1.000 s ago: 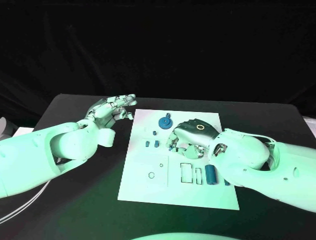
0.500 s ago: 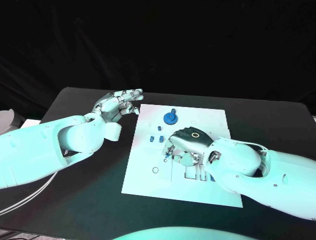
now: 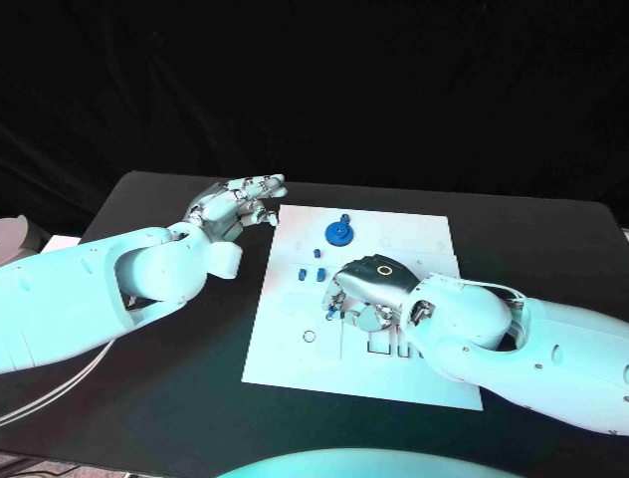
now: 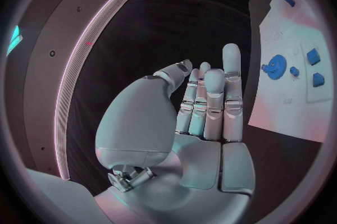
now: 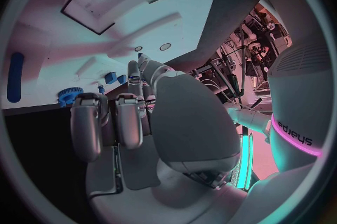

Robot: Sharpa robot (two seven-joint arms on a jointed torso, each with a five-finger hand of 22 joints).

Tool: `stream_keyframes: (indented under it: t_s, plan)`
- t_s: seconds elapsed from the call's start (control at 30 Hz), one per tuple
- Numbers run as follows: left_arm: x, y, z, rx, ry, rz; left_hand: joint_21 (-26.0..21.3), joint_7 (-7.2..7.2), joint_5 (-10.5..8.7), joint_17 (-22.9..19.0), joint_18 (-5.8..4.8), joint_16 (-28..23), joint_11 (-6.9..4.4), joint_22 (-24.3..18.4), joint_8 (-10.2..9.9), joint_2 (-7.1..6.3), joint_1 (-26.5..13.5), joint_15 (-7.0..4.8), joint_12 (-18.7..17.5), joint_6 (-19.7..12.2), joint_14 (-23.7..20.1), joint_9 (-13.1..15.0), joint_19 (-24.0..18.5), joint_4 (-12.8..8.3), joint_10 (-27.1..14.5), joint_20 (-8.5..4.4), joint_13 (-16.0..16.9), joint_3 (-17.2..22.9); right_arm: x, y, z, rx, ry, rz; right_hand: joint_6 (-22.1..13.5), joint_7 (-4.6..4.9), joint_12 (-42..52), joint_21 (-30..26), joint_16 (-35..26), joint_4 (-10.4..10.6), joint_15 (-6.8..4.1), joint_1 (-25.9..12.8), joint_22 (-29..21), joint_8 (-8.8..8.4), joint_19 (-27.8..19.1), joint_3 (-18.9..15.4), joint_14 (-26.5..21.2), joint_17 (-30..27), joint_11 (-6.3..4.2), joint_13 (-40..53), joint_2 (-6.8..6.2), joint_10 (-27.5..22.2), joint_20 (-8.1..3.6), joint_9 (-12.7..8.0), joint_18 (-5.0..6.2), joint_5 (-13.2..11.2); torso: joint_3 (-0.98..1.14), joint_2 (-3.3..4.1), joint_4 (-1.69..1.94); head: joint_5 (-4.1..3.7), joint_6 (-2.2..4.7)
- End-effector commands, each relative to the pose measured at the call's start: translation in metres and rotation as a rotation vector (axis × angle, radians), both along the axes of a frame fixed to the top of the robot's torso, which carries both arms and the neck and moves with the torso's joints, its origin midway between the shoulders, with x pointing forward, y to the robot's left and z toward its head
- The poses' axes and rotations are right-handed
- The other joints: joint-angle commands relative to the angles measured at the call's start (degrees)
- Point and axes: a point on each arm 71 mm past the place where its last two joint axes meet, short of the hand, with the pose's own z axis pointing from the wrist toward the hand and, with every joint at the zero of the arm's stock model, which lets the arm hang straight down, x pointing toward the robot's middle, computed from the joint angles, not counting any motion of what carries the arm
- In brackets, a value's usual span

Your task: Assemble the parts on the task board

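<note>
left robot hand (image 3: 236,207) sits over the black tabletop (image 3: 157,398) just off the task board (image 3: 294,358)'s far-left corner, not touching the board; left wrist view shows its fingers (image 4: 210,97) straight and close together, thumb alongside, nothing held

task board is flat mid-tabletop. blue gear (image 3: 339,233) with a small knob sits near the board's far edge, well apart from both hands. three small blue blocks (image 3: 311,274) lie just nearer than the gear, left of the right hand. small ring outline (image 3: 309,337) on the board's left part, nearer edge side. rectangular recesses (image 3: 379,347) partly hidden under the right wrist

right robot hand (image 3: 369,289) is palm-down over the board's middle, fingers curled down above the surface by some small blue parts (image 3: 330,312) at its fingertips. can't tell from head view or right wrist view whether it has hold of anything; wrist view shows fingers (image 5: 130,117) bent in above the board, with a long blue peg (image 5: 16,77) lying on the board away from them
</note>
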Motion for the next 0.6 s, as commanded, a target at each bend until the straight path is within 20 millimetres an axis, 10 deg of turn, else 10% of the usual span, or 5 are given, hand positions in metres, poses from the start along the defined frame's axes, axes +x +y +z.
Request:
stream_keyframes:
  t_s: [0.03,0.6]
  plan:
    - [-0.0009,-0.0024,0.0011,-0.014,-0.005,-0.021,-0.3,0.11,0.4,0.0,0.6,0.2,0.12,-0.1,0.1,0.25,0.2,-0.15,0.4,-0.3,-0.2,-0.1,0.0,0.0,-0.5,-0.15,0.0,-0.2,-0.0008,0.0012,-0.0026,-0.036,0.003,0.014,0.3,0.4,0.1,0.2,0.3,-0.1,0.22,-0.5,4.8,0.18,0.8,0.1,4.3,6.2,0.21,0.0,-0.03,0.2,0.4,0.1,0.75,0.4,-0.02,0.02,0.02,0.01,-0.13]
    - [-0.0013,-0.0015,0.001,-0.013,-0.003,-0.025,-0.3,0.11,0.4,0.0,0.6,0.2,0.12,-0.1,0.1,0.25,0.2,-0.15,0.4,-0.3,-0.2,-0.1,0.0,0.0,-0.5,-0.15,0.0,-0.2,0.0015,0.0035,-0.0086,-0.099,0.004,0.005,0.3,0.37,0.1,0.1,0.3,-0.1,0.25,-0.8,4.7,0.2,0.8,0.0,4.3,6.1,0.23,-0.1,-0.06,0.2,0.45,0.1,0.77,0.4,-0.02,-0.02,0.01,-0.07,-0.43]
